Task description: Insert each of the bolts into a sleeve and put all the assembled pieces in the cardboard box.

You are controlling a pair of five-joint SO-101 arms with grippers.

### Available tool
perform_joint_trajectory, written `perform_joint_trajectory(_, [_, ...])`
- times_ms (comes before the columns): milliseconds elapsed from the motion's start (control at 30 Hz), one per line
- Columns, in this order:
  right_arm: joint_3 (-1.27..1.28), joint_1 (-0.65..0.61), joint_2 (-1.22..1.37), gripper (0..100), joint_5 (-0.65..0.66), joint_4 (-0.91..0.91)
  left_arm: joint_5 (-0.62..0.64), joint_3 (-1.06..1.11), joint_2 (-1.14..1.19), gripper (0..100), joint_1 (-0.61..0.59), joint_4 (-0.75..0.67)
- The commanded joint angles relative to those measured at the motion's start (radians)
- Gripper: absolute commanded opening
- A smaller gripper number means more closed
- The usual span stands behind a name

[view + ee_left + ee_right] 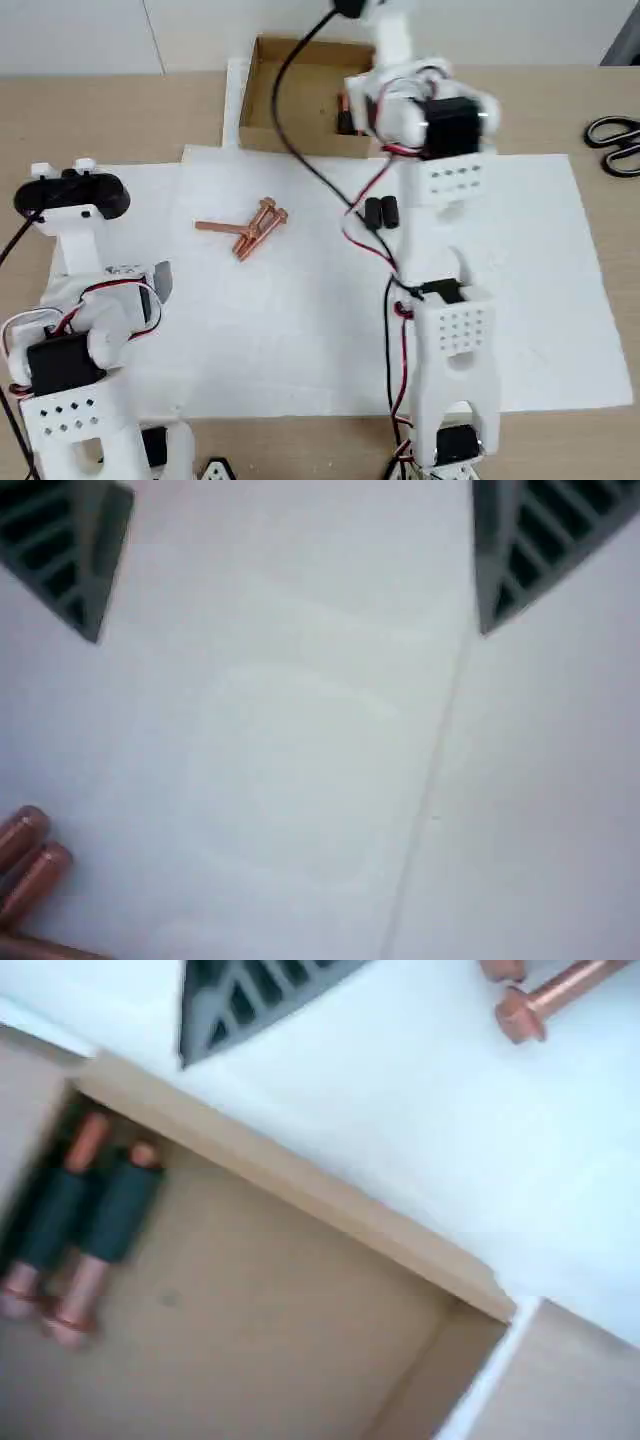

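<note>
The cardboard box [315,95] holds two bolt-in-sleeve pieces [85,1215], partly hidden under the right arm [440,125] from above. The left claw [288,628] gapes open above the white paper [300,330]. The right claw [250,1005] cannot be judged. Loose bolts [250,228] and two sleeves [381,212] lie on the paper.

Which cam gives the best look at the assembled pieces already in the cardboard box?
Right wrist view: two assembled pieces lie side by side on the cardboard box floor, unobstructed. High view catches a sliver of them beside the right arm. Left wrist view faces white paper and loose bolts.
</note>
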Motion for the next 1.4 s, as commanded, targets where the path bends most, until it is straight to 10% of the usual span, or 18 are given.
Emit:
perform_joint_trajectory(0, [-0.021,0.03,-0.102,15.4,0.014,0.03,0.006,-0.012,-0.014,23,-0.003,-0.002])
perform_joint_trajectory(667, [1.241,0.088,-0.677,15.5,0.023,0.012,0.006,-0.005,-0.014,23,-0.006,0.002])
perform_joint_trajectory(1367, [1.729,0.093,-0.869,15.5,0.77,0.018,0.006,-0.002,-0.014,23,-0.008,0.003])
